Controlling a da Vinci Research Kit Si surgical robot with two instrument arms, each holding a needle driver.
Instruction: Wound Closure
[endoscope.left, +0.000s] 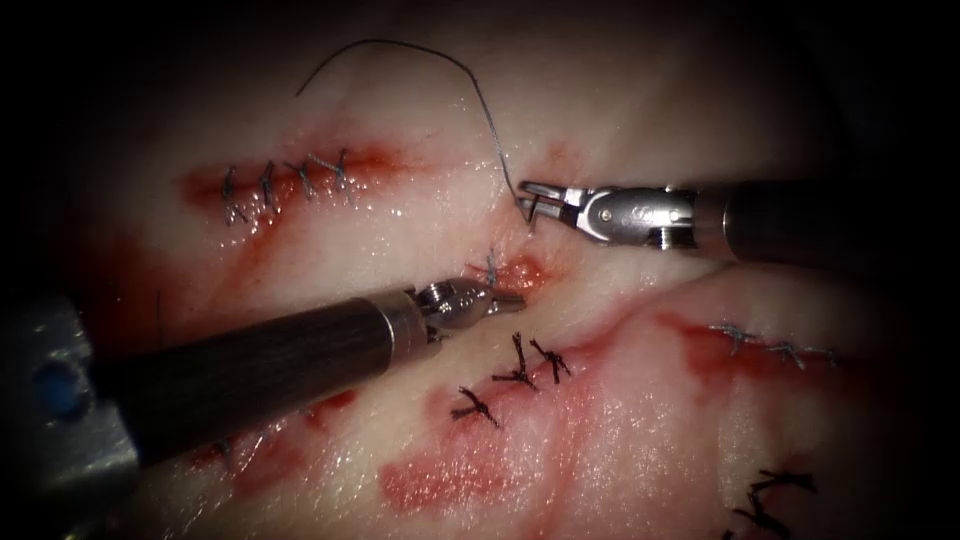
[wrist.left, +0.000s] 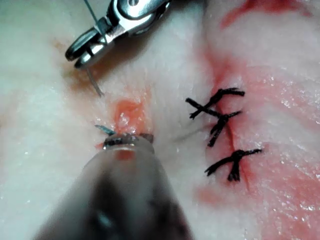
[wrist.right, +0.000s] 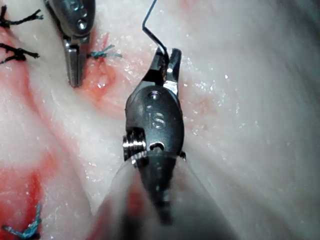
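Needle (endoscope.left: 524, 207) gripped in right tool (endoscope.left: 533, 195) jaws, above tissue (endoscope.left: 420, 240).

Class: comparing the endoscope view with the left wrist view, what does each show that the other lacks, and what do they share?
Endoscope adds: thread arcing from the needle, and a stitched cut upper left. Left wrist adds: the needle's tip touching tissue. Shared: right tool gripping the needle near its thread end; left tool shut, holding nothing; black stitches.
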